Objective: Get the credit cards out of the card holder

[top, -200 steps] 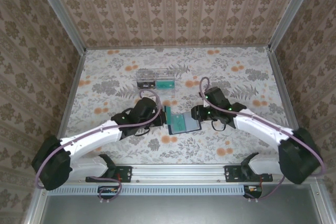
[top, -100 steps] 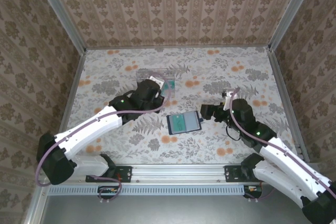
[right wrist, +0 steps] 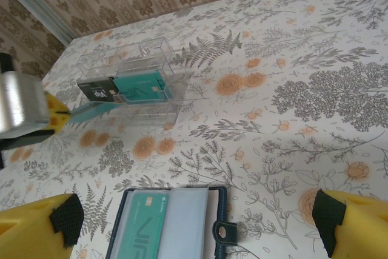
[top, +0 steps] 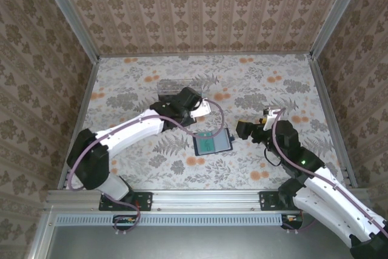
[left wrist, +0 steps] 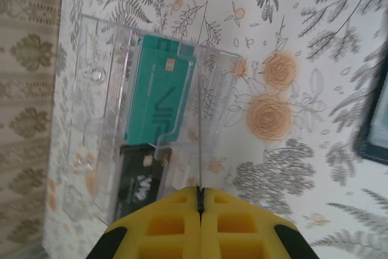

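Note:
The card holder (top: 212,142) lies open on the table, dark with a pale inner face (right wrist: 182,222), a teal credit card (right wrist: 142,235) in its left pocket and a small tab (right wrist: 223,230) at its right edge. My left gripper (left wrist: 200,192) is shut on another teal credit card (left wrist: 199,137), seen edge-on and reaching over the clear box (left wrist: 145,107). From the right wrist, that held card (right wrist: 100,109) points at the box (right wrist: 130,71). My right gripper (right wrist: 195,216) stands open just right of the holder, its fingers (right wrist: 36,225) wide apart and holding nothing.
The clear plastic box (top: 173,87) at the back centre holds a teal card (left wrist: 160,98) and a black card (left wrist: 139,180) standing on edge. The left arm (top: 139,128) stretches from the left toward the box. Patterned walls close in the table.
My left gripper has carried a teal card from the card holder back to the clear box. My right gripper has opened, let go of the holder and drawn back to the right.

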Robot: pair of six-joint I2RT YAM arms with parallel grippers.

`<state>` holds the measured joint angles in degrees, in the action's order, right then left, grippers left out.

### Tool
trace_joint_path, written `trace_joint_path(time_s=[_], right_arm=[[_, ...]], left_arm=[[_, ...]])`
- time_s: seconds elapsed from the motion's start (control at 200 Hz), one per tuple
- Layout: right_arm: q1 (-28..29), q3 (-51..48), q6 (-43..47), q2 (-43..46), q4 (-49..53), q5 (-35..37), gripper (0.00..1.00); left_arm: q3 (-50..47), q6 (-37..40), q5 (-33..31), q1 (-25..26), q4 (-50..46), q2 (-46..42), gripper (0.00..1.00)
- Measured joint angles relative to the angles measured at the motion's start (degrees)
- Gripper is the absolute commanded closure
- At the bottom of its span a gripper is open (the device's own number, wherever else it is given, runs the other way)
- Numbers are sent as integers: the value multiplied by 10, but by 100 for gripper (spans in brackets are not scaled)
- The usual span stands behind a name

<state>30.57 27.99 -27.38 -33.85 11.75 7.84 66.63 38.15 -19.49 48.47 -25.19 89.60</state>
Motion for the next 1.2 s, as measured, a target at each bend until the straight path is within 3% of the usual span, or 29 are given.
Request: trace_joint_path(time_s=[0.2,0.39,1.2], right_arm=[[0,-16,0,12,0,8,0],[0,-19,0,12,-3,8,0],[-1,-26,0,1,-14,8,0]], left_arm=[[36,108,-1,-36,14,70,100],[71,155,-5,-51,22,111,100],[116,161,13,-72,51,177,100]])
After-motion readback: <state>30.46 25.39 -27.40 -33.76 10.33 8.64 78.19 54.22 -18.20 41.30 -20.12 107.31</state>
